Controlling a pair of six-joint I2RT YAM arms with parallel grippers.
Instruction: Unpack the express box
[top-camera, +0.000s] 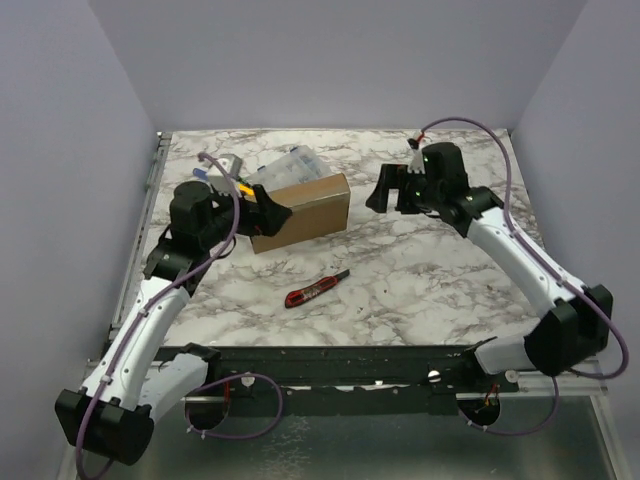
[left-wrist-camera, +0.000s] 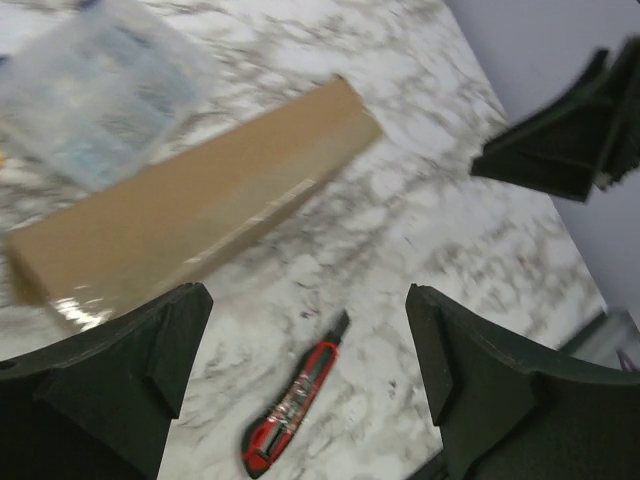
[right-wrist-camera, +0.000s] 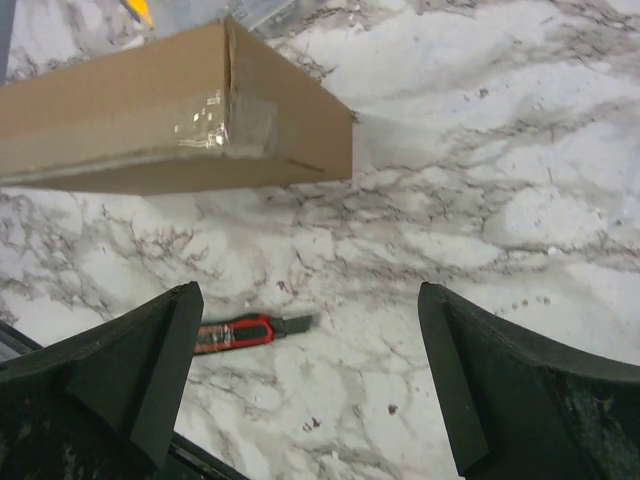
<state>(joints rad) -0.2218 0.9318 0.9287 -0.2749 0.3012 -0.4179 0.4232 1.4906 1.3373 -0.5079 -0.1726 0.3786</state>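
Brown express box (top-camera: 303, 211) lies closed and taped on the marble.

Left tool (left-wrist-camera: 308, 330), right tool (right-wrist-camera: 310, 305), both agape.

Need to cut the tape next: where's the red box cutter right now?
Top view: the box cutter lies on the marble table, left of centre, just on the near side of the express box.
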